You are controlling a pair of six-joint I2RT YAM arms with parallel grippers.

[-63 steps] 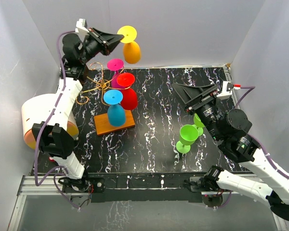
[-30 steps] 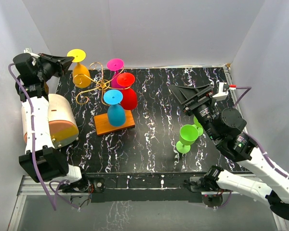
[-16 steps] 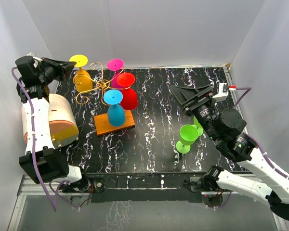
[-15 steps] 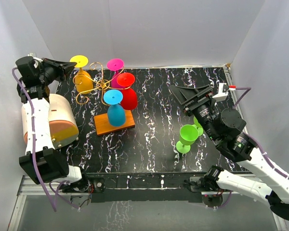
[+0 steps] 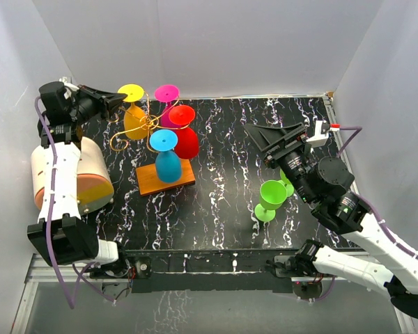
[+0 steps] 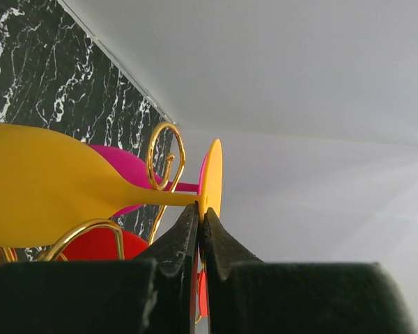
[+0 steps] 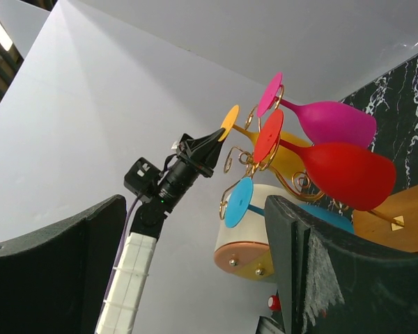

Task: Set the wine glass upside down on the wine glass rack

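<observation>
The gold wire rack (image 5: 148, 122) stands on an orange base (image 5: 165, 178) at the back left. Pink (image 5: 167, 97), red (image 5: 184, 136) and blue (image 5: 167, 156) glasses hang on it upside down. My left gripper (image 5: 118, 101) is shut on the foot disc of a yellow wine glass (image 5: 134, 115), held upside down with its stem against a rack loop (image 6: 164, 156). In the left wrist view the gripper (image 6: 200, 212) pinches the disc edge (image 6: 213, 174). My right gripper (image 5: 268, 142) is open and empty, above a green glass (image 5: 270, 198) on the table.
A second green glass (image 5: 288, 175) stands partly hidden under my right arm. White walls enclose the black marbled table (image 5: 223, 181) on three sides. A cream and orange container stands beside the rack's left side.
My left gripper has carried the yellow glass leftward and down to the rack's loops, beside the pink glass. My right arm has not moved.
</observation>
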